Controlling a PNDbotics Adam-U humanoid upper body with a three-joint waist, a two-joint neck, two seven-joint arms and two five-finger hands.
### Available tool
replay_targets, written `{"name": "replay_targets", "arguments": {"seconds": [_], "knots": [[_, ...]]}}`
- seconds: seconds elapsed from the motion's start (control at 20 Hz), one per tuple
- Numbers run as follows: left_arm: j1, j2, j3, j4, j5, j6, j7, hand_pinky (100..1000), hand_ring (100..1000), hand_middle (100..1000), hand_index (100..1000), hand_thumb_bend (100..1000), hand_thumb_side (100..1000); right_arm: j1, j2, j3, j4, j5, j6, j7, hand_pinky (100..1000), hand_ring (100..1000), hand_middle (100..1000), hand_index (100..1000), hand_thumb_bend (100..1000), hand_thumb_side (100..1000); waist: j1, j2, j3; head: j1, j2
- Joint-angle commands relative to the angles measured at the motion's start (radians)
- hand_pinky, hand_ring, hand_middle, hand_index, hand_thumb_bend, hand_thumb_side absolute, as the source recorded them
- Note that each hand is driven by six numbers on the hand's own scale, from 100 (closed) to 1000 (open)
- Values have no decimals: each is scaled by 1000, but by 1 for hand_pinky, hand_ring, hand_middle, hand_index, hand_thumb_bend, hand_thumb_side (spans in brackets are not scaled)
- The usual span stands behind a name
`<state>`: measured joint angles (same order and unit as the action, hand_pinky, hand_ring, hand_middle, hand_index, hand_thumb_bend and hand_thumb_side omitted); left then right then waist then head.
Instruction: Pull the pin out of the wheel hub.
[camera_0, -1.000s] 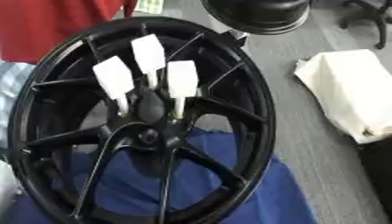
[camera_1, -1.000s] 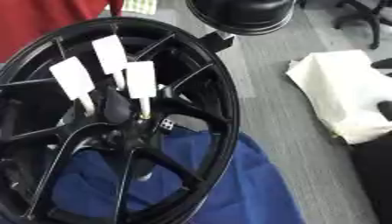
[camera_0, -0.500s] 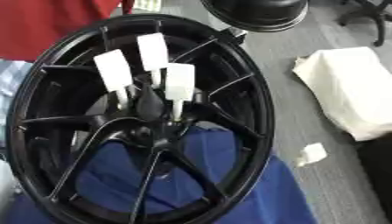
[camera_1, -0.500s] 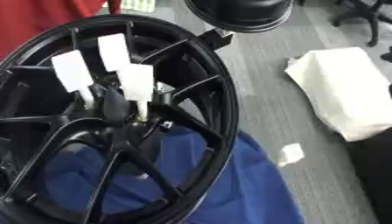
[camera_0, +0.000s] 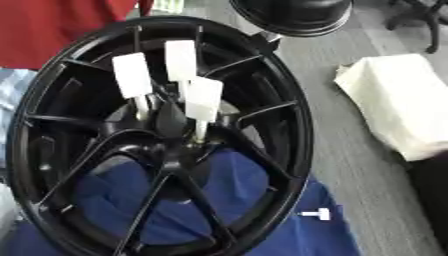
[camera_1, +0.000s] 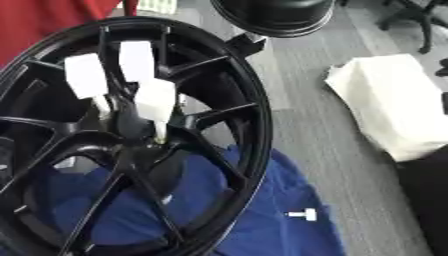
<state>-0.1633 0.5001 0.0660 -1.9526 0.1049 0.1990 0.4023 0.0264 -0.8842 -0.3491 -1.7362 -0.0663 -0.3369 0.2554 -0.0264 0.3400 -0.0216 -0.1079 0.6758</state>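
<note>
Where the wheel (camera_0: 166, 135) leans on blue cloth (camera_1: 262, 225): three white pins (camera_0: 203, 100) at hub; one pin (camera_0: 315, 214) loose beside rim; white cloth (camera_1: 389, 105) right. Hands unseen; fingers' state cannot be told.

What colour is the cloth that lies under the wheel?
The cloth is blue, seen best in the right eye view, under the black wheel.

Even, bright, diffuse light is seen across both views, with no hard shadows cast. Soft glare is caught along the glossy rim of the black wheel (camera_0: 289, 115). The white tags (camera_0: 203, 99) are slightly overexposed, and mild blur is spread throughout, details being smeared
</note>
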Motion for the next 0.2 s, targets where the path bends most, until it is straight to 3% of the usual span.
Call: {"name": "replay_targets", "arguments": {"seconds": [0.05, 0.2], "knots": [[-8, 16, 11, -15, 2, -1, 0, 643, 627, 589, 716, 100, 624, -8, -29, 9, -53, -62, 1, -24, 1000, 769, 720, 836, 100, 522, -1, -18, 1, -1, -2], [-12, 15, 9, -17, 3, -2, -1, 643, 627, 588, 716, 100, 621, -28, -24, 37, -103, -116, -8, -19, 1000, 716, 649, 810, 100, 539, 0, -22, 3, 1, 0]]}}
